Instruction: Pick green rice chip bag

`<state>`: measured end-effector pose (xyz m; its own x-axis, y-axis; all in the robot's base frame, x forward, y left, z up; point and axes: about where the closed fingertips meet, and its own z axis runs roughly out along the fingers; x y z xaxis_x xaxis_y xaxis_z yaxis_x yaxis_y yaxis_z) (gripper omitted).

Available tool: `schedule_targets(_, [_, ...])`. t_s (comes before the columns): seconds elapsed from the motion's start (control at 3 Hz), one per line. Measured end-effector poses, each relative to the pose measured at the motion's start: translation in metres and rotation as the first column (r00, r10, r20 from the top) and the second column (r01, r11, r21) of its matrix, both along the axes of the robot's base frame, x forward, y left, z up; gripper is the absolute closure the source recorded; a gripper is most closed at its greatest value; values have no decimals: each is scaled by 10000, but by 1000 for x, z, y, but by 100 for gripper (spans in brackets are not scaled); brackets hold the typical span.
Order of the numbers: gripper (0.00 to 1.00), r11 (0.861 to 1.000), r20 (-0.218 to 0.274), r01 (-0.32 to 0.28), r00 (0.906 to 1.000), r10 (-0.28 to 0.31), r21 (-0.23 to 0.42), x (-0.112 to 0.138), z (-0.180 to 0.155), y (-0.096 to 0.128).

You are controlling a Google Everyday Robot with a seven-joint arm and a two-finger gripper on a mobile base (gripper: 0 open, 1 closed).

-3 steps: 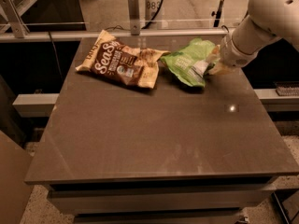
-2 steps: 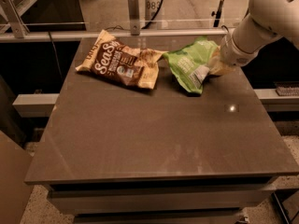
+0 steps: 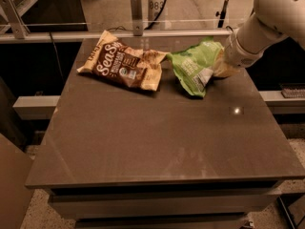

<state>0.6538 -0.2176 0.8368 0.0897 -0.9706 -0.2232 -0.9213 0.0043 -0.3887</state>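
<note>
The green rice chip bag (image 3: 194,68) is a crinkly light-green bag with a white label panel. It is at the back right of the table, tilted up, with its right end raised and its lower tip near the tabletop. My gripper (image 3: 220,65) comes in from the right on a white arm (image 3: 267,18) and is shut on the bag's right end. The bag partly hides the fingers.
A larger brown-and-cream bag (image 3: 124,61) lies flat at the back left, its right edge close to the green bag. The dark grey table (image 3: 152,142) has a rail and a glass panel (image 3: 143,25) behind it. A drop lies beyond the table's right edge.
The green bag's right end has risen with my gripper and the bag has tilted up. The brown bag has not moved.
</note>
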Motion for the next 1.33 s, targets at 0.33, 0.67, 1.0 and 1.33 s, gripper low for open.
schedule_targets(0.33, [100, 9972, 225, -198, 9996, 183, 721, -3, 14, 14])
schedule_targets(0.67, [100, 9915, 450, 61, 9989, -121, 1298, -6, 52, 20])
schedule_targets(1.0, [100, 9897, 967, 133, 9949, -273, 1423, -7, 99, 25])
schedule_targets(1.33, [100, 9903, 1487, 22, 9886, -231, 1391, -9, 133, 33])
